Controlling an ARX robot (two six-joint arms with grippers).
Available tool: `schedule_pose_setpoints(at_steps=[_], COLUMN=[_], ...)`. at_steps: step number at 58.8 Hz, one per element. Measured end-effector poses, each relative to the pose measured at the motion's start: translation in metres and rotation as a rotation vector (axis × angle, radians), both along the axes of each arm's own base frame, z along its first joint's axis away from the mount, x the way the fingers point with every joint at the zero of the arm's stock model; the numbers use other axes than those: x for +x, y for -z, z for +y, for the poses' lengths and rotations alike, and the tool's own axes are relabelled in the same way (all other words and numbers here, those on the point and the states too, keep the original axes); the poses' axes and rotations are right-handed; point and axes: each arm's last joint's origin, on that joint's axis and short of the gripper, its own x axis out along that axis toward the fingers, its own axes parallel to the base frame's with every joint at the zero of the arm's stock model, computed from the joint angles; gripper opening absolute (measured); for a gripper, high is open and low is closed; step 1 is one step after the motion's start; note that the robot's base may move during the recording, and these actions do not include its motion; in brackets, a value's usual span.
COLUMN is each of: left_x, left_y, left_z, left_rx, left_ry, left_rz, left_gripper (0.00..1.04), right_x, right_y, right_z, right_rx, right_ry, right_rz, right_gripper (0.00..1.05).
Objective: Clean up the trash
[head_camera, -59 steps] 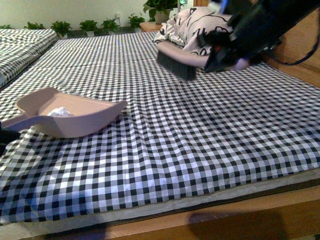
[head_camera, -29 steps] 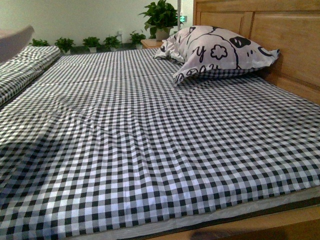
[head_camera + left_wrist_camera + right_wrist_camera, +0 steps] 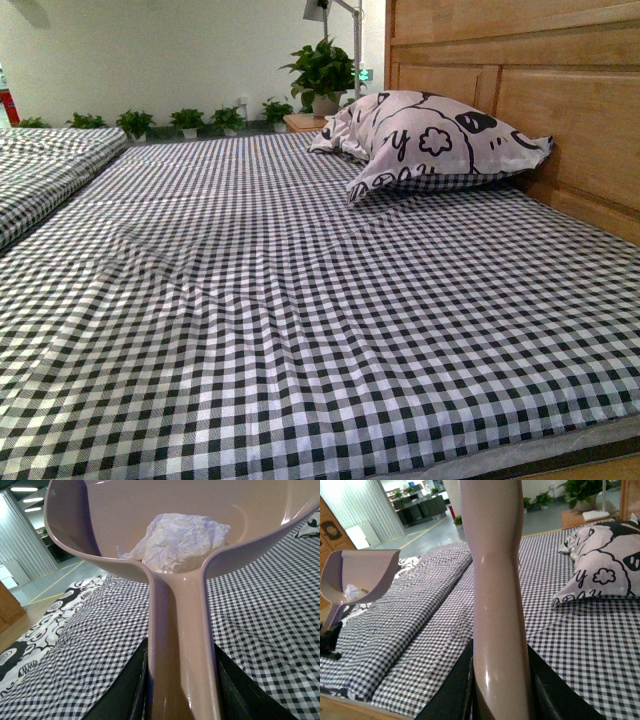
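My left gripper [image 3: 182, 690] is shut on the handle of the pale pink dustpan [image 3: 180, 630], which is held up off the bed. The trash [image 3: 175, 542], a crumpled white paper ball, lies inside the pan's scoop. My right gripper [image 3: 500, 690] is shut on the pink handle of the brush [image 3: 495, 580]; its bristles are out of view. The right wrist view also shows the dustpan [image 3: 362, 575] raised beside the bed, with the trash [image 3: 354, 591] in it. Neither arm, dustpan nor brush shows in the front view.
The bed has a black-and-white checked sheet [image 3: 300, 300]. A white pillow with black cartoon print [image 3: 440, 140] lies against the wooden headboard [image 3: 530, 90]. A folded checked quilt lies on it at the left. Potted plants [image 3: 325, 70] line the far wall.
The dustpan with the paper ball and the brush have both left the front view, lifted off the bed. The camera's view has shifted upward.
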Motion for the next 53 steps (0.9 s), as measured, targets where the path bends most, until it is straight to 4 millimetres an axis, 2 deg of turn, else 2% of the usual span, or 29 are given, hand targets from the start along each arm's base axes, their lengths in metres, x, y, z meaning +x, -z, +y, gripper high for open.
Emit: schedule_pose_setpoints(at_steps=[8,20,25,53], left_x=[-0.021,-0.044,-0.046,-0.046], left_y=[0.000,0.012,0.014,0.014], left_z=[-0.009,-0.027,-0.030,-0.030], left_rx=[-0.012,-0.071,-0.090,-0.110], left_ry=[-0.013,0.034,0.059,0.055], left_rz=[-0.031,-0.043,-0.045,-0.051], left_gripper=[0.28,0.28,0.28,0.28], right_x=[-0.026,-0.043,-0.046,-0.048], right_y=[-0.002,0.002,0.003,0.003], right_z=[0.000,-0.002,-0.002,-0.002], right_rx=[0.034,0.038,0.031,0.018], right_ry=[0.025,0.155,0.202,0.206], right_rz=[-0.017,-0.020,-0.019,-0.031], right_gripper=[0.21,0.21,0.21,0.21])
